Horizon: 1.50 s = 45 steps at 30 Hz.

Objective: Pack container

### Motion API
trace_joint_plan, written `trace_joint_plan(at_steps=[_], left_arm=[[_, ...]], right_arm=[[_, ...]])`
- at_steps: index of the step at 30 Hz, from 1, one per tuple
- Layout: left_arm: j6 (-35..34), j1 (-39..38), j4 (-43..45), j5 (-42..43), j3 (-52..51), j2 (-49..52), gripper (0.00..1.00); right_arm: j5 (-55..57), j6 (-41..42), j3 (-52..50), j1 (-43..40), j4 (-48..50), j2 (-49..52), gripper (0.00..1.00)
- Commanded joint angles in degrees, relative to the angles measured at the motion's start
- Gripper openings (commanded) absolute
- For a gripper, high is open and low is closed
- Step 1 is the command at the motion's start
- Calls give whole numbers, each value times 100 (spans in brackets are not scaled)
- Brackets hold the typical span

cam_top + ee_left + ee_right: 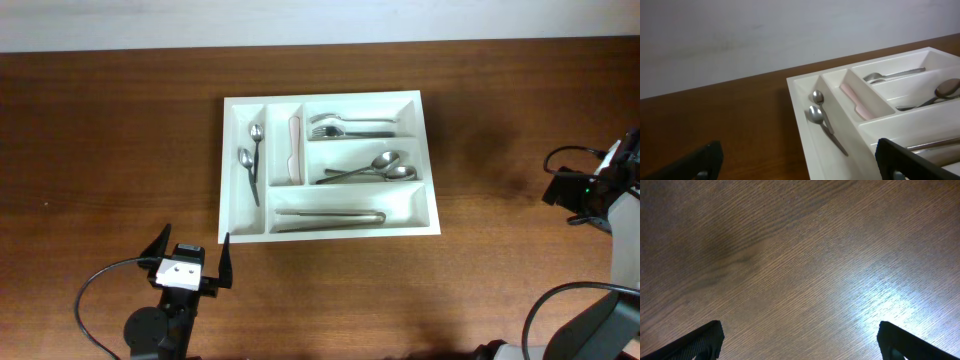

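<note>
Spread wide, the left gripper (196,240) sits over the bare table (100,150) just off the near left corner of the tray (228,160). Its two dark fingers (161,241) stand far apart with nothing between them. The left wrist view looks past that corner to the pale wall (740,35) beyond the tray.

The right gripper (800,330) is well apart from the tray, out past its right side near the table's edge. Its fingers (705,337) are also splayed, holding nothing, with only wood grain and a patch of glare below them.

The white tray lies flat on the table, a little toward the far edge, its long side running left to right.

- **Leftmost upright slot:** two small spoons (250,150) lie lengthwise, bowls toward the far end, one partly over the other.
- **Next upright slot:** one pink piece (295,150) lies lengthwise; what kind of utensil it is I cannot tell.
- **Far long slot:** a few silver cutlery pieces (345,127) lie with their heads at the left end; whether they are forks or spoons is unclear.
- **Middle long slot:** big spoons (385,168) lie together with their bowls toward the right end.
- **Near long slot:** a long metal piece (330,217) lies along the left three quarters or so of the slot.
</note>
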Motion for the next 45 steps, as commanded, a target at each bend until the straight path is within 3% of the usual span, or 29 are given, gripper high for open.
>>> trace_joint_plan(at_steps=[1, 7, 13, 21, 26, 33, 45], left_arm=[[55, 35, 35, -42, -81, -55, 99], [55, 35, 35, -42, -81, -55, 99], [55, 35, 35, -42, -81, -55, 99], [55, 35, 35, -42, -81, -55, 99], [55, 35, 35, -42, -81, -55, 99], [55, 35, 35, -42, -81, -55, 99], [55, 35, 35, -42, -81, -55, 99]], right_arm=[[7, 4, -13, -33, 0, 37, 99], [7, 2, -13, -31, -2, -98, 99], [-216, 7, -131, 35, 153, -994, 99], [-599, 4, -2011, 1073, 2909, -2979, 99], [-597, 2, -2970, 1971, 3773, -4146, 99], [-599, 4, -3836, 2778, 3960, -5827, 99], [-597, 4, -4730, 3377, 3965, -8024, 99]])
